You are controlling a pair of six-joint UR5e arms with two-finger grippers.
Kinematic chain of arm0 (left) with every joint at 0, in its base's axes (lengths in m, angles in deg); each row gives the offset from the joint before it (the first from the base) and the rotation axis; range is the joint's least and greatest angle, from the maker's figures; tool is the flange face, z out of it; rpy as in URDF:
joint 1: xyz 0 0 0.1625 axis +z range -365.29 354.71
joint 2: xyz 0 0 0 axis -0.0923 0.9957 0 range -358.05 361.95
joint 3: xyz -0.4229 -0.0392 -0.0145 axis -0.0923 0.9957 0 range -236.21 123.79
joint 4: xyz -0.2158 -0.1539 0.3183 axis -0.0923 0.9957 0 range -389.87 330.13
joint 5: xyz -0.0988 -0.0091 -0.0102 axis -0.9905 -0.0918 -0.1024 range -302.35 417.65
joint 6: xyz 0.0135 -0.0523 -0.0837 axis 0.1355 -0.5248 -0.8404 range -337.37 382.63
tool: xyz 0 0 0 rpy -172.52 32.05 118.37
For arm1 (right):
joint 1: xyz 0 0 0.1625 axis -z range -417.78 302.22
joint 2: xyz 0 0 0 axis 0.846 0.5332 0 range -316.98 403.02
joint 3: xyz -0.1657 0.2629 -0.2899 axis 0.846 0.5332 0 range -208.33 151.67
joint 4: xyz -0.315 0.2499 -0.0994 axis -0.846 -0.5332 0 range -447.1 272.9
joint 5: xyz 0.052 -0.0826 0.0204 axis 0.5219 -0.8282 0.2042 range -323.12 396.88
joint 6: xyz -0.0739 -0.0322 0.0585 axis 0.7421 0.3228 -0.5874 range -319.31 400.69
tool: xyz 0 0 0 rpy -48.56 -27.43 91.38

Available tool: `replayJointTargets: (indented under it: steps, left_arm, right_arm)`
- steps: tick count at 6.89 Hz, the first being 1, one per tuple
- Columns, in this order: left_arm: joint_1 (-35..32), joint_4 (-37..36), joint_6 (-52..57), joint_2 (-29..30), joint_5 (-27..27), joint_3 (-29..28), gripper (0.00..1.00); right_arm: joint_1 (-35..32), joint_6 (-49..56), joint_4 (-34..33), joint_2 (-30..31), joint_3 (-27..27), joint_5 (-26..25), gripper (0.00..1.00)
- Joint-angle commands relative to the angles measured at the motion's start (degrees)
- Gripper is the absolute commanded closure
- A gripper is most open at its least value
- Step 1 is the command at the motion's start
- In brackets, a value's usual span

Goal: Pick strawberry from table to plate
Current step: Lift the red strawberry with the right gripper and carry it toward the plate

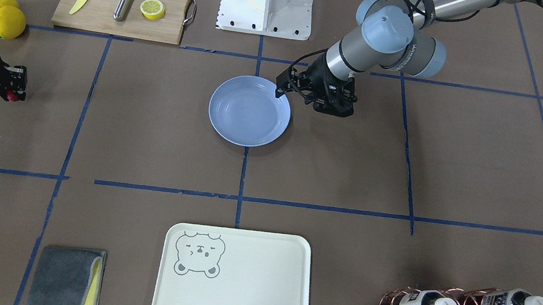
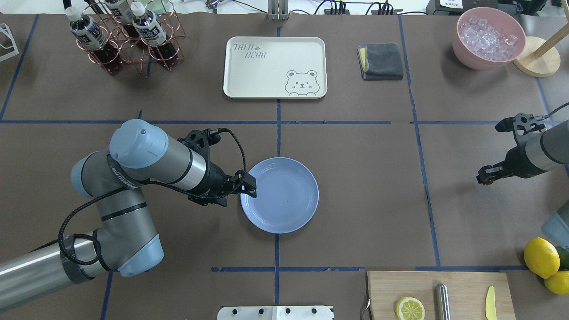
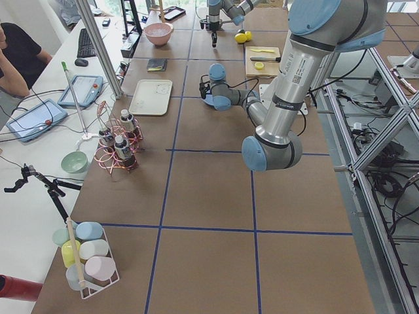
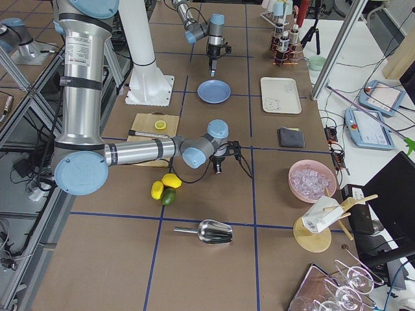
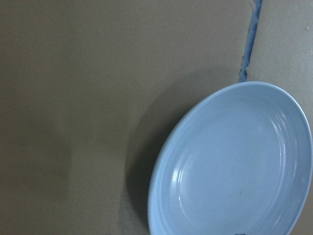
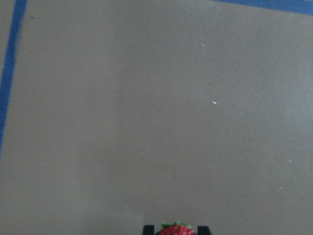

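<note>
Pinching the strawberry (image 6: pixel 174 229), the right fingers (image 6: pixel 148 229) hang above the brown table (image 6: pixel 146 98).

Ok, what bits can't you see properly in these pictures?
- The strawberry: right wrist view, cut off by the bottom edge; front-facing view, mostly hidden by the right tool.
- The left tool: open or shut cannot be told; overhead it looks like one dark lump, and the left wrist view shows none of it.
- The plate: left wrist view, cut off at the bottom edge.
</note>
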Motion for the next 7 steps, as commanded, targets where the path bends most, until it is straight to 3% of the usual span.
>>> replayJointTargets:
  steps: [1,3,4,5,6,7]
  left_arm:
    - [-0.6,0.0,0.1,-1.4,0.1,4.0,0.12]
    - [-3.9,0.0,0.6,-4.8,0.0,8.9,0.12]
    - [-6.8,0.0,3.2,-8.1,-0.2,12.0,0.12]
    - [-7.7,0.0,9.6,-14.2,-0.2,15.8,0.10]
    - [-9.8,0.0,13.3,-17.1,-0.4,16.7,0.09]
    - [-11.8,0.0,15.6,-19.0,-0.6,17.3,0.08]
  right_arm:
    - [1.2,-11.4,-1.9,-1.6,-6.8,0.2,1.00]
    - [7.8,-32.2,-2.7,-12.9,-8.0,-0.6,1.00]
    - [12.4,-41.4,-6.1,-20.1,-8.1,-2.6,1.00]
    - [20.0,-47.8,-13.8,-28.9,-7.6,-11.2,1.00]
    - [24.0,-49.4,-21.2,-35.4,-6.9,-16.2,1.00]
    - [25.4,-53.6,-22.1,-39.9,-3.3,-17.4,1.00]
